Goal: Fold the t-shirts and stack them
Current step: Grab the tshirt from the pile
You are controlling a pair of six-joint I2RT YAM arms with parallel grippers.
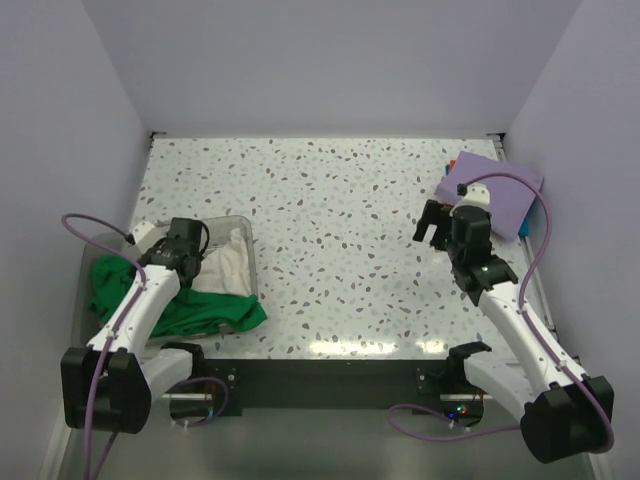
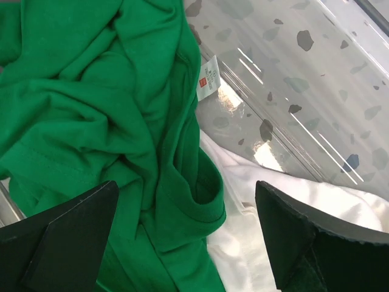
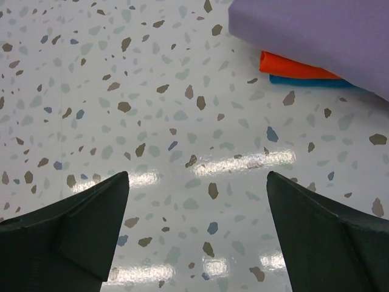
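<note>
Since the green shirt is soft and floppy, I'd pinch a fold near its collar. It lies bunched over the edge of the bin, touching a white shirt. The left gripper hangs over it, spread wide and holding nothing. The right gripper, also spread, is by the purple shirt.

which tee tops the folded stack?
The lavender-purple t-shirt, flat at the far right over an orange layer and a blue layer. The green t-shirt and white t-shirt lie crumpled at the clear bin on the left.
</note>
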